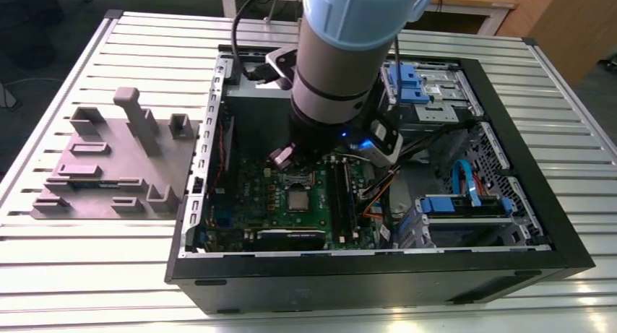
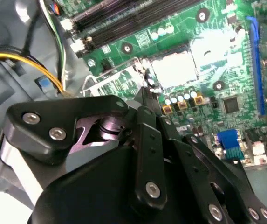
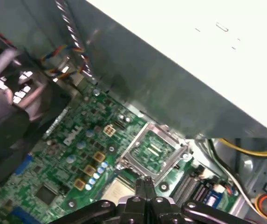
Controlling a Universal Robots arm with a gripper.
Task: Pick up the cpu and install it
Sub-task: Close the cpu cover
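A: First wrist view – the claw (image 3: 145, 185) has its fingers pressed together, nothing between them, tips just above the cpu (image 3: 119, 190).

B: So the cpu is already in the socket?

A: It looks so. In the exterior view it lies flat in the middle of the board (image 1: 253, 196), silver top up, under the arm. The load frame (image 3: 153, 148) stands hinged open beside it.

B: Long axis?

A: None to speak of – it's square. Its edges run parallel to the socket's and to the memory slots (image 1: 340, 196).

B: Doing this step well?

A: I'd judge: check it sits level, corners inside the socket walls, and press nothing – those pins underneath bend easily.
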